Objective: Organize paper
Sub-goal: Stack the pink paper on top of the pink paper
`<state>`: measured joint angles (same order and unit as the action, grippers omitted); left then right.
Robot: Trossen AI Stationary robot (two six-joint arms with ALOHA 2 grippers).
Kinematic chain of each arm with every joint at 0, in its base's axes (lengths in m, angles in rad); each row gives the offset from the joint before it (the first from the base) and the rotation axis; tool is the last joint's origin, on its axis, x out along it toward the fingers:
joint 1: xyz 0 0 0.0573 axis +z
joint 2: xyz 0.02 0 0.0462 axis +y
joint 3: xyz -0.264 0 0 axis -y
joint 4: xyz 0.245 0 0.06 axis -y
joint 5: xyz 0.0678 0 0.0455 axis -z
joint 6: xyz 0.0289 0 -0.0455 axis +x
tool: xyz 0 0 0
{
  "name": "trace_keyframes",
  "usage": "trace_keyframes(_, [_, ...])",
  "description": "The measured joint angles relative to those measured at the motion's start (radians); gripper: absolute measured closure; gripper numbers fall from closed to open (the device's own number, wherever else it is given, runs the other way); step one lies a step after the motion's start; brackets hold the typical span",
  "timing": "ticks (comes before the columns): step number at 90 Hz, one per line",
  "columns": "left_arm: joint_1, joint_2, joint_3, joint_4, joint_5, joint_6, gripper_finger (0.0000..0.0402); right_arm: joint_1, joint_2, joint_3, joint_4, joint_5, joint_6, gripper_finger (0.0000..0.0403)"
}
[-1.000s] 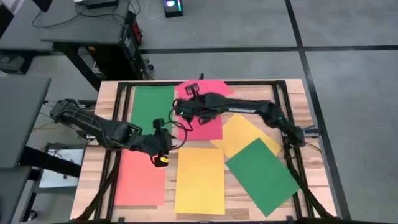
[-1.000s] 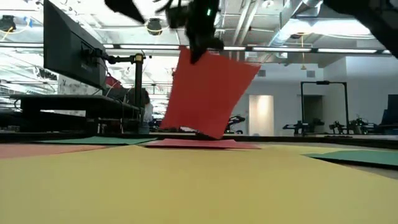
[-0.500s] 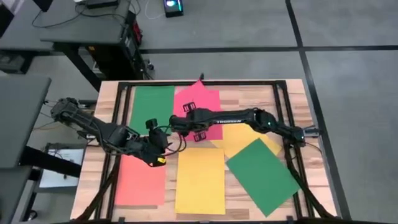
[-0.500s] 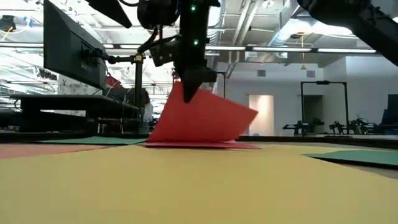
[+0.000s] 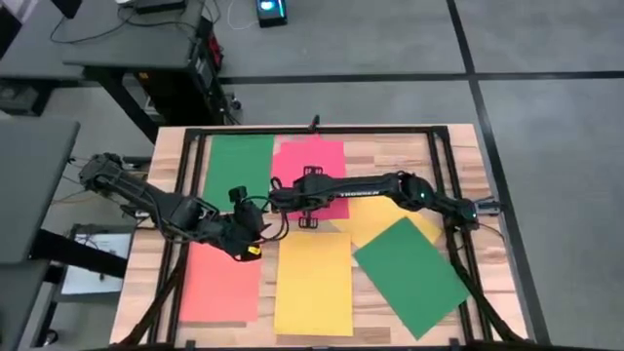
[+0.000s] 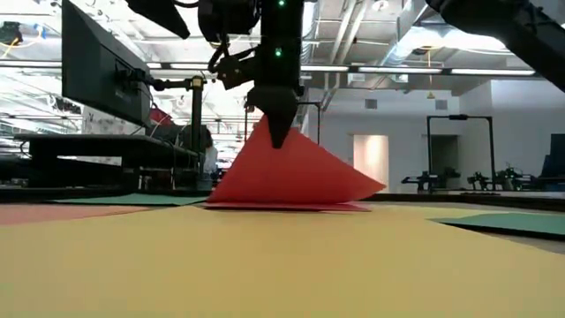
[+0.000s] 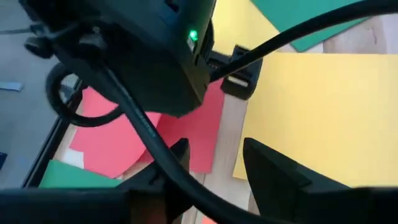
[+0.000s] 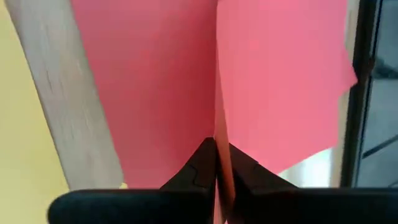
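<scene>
Several coloured sheets of paper lie flat on the table: a green one (image 5: 239, 161) at the far left, a red one (image 5: 219, 283) near left, a yellow one (image 5: 314, 283), a second green one (image 5: 409, 273) and an orange-yellow one (image 5: 395, 205). My right gripper (image 6: 278, 140) is shut on a pink-red sheet (image 6: 291, 177), which slopes down tent-like onto another pink-red sheet (image 6: 291, 206) lying flat at the far middle. My left gripper (image 7: 214, 165) hovers open and holds nothing, just left of the yellow sheet's far end. My right gripper pinches the pink-red sheet's raised near edge (image 8: 217, 140) between its two fingers, a single layer seen edge-on. The fingers point down from above. The held edge stands a little above the table, while the sheet's far part rests on the flat pink-red sheet.
A black frame (image 5: 195, 146) runs around the wooden table top. The left arm's cable (image 7: 143, 130) crosses its wrist view. Bare wood (image 5: 390, 156) shows at the far right. Desks and a monitor (image 6: 101, 71) stand beyond the table.
My right gripper has gone down with the pink-red sheet. The sheet hung steeply with only a lower corner touching. Now it has turned square to the table and settled mostly onto the flat pink-red sheet, only its held edge still raised.
</scene>
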<state>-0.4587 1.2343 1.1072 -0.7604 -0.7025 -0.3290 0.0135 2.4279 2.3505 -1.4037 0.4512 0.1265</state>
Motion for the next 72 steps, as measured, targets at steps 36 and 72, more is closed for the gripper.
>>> trace_keyframes(36, [0.001, 0.005, 0.0, -0.054, -0.005, -0.062, 0.0267, -0.036, -0.001, 0.0, -0.072, 0.029, 0.123, 0.0403])
trace_keyframes(72, [0.012, -0.001, -0.106, -0.038, -0.015, -0.084, 0.0267, 0.014, -0.004, 0.0, -0.159, -0.023, 0.236, 0.0403])
